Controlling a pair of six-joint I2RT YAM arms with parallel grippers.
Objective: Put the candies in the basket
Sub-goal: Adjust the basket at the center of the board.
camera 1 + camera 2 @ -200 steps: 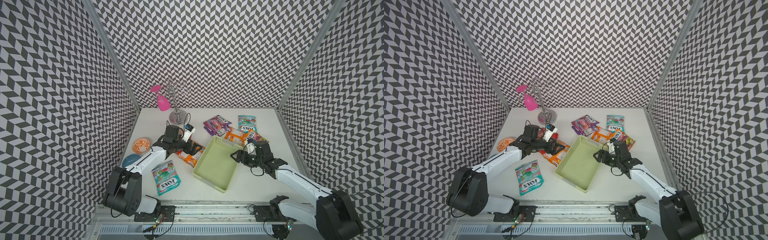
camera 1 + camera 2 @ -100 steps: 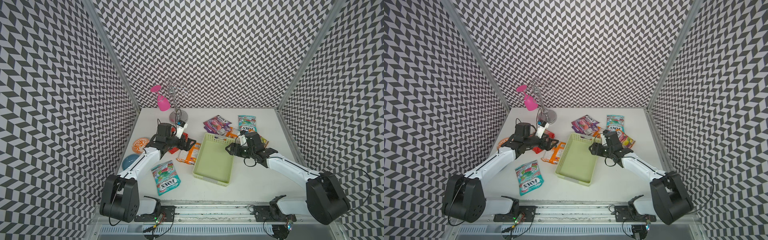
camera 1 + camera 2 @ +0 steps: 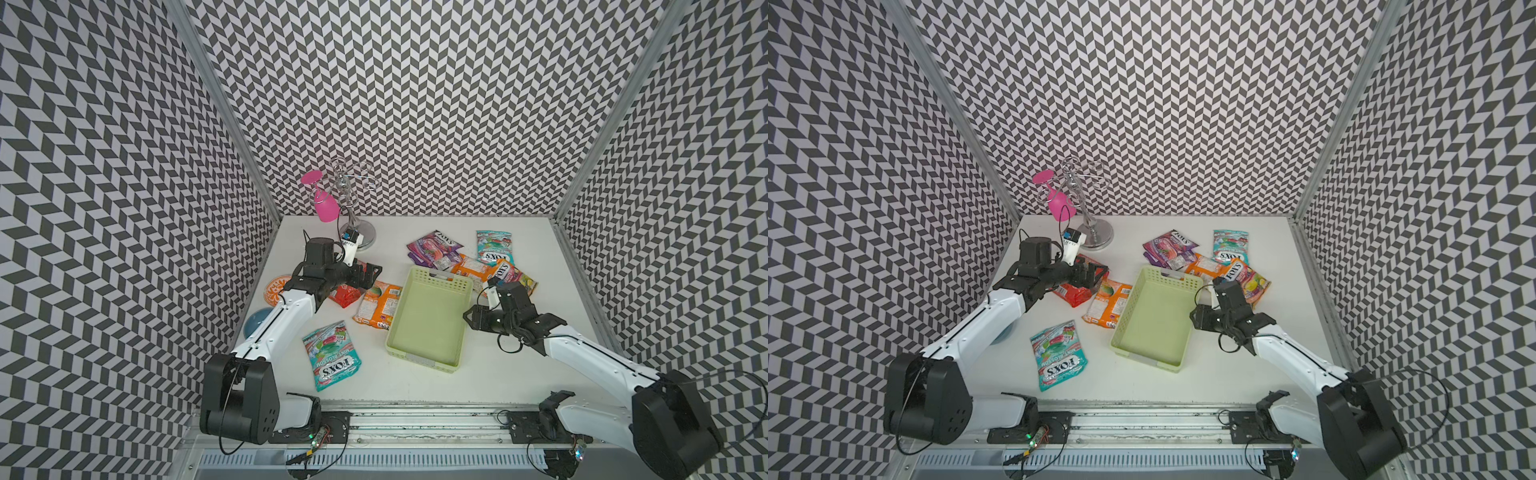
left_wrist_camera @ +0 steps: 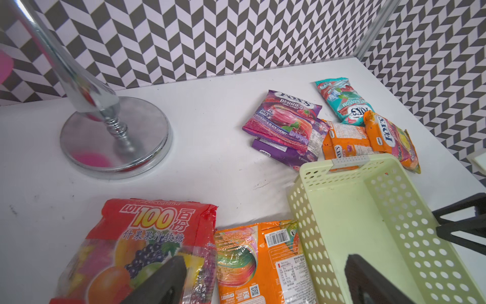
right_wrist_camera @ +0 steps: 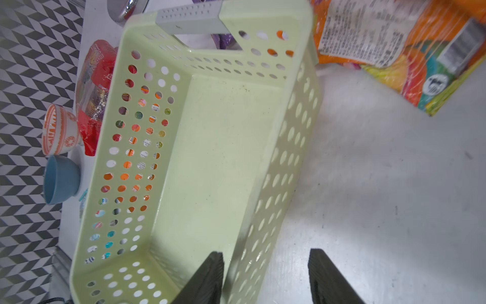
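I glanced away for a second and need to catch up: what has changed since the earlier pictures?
The right tool swung the basket slightly, far end toward the left tool, then slid back along its side wall, which it now straddles, jaws apart. The left tool, open, drew away from the basket. The front teal bag and far bags stayed put.

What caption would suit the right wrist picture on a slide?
Right gripper straddling one long wall of the empty pale green basket, candy bags outside.
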